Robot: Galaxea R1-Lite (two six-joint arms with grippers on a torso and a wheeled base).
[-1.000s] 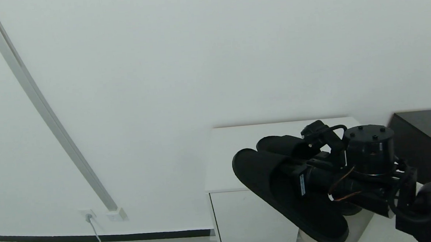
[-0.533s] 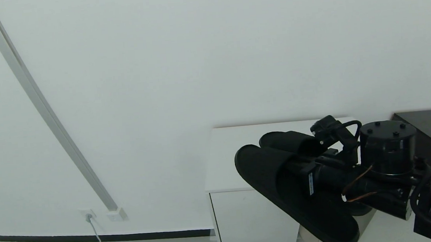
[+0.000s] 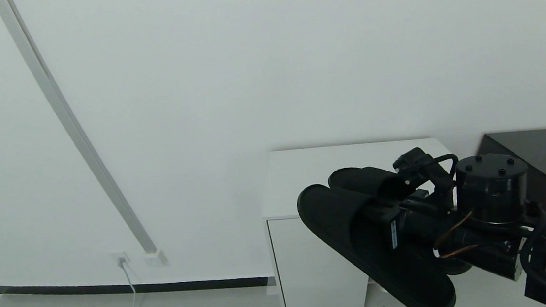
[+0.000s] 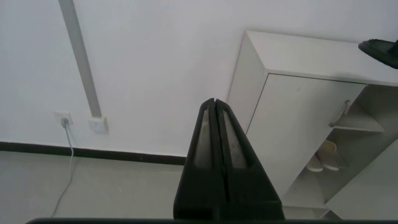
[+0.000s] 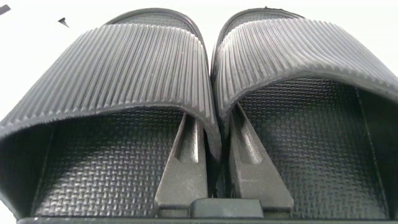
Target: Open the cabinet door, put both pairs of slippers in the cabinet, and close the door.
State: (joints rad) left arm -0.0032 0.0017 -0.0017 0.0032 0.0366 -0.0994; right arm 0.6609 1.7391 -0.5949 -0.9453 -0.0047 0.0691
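The pair of black ribbed rubber slippers (image 5: pixel 124 68) is held by the right gripper (image 5: pixel 213 132). Its two fingers (image 5: pixel 186 165) are pushed in under the straps, one in each slipper, so that the inner edges of the straps are pinched together between them. The slippers are kept side by side and tilted, toes away from the arm, raised in the air in front of the white box-shaped cabinet (image 3: pixel 315 179) and level with its top edge. The left gripper (image 4: pixel 215 104) is seen with its fingers pressed flat together and nothing between them, pointed toward the cabinet's near corner. Beside a white front panel (image 4: pixel 298 130) fitted with a small handle (image 4: pixel 344 112), the cabinet's inside is seen open. A pair of pale slippers (image 4: pixel 327 158) is lodged there on a lower shelf (image 4: pixel 323 177). A dark tabletop (image 3: pixel 534 150) is set just beside the cabinet. Behind, a grey-white cable duct (image 3: pixel 74 136) is run down the white wall (image 3: pixel 245 62) to a wall socket (image 3: pixel 121 259) with a cable plugged in.
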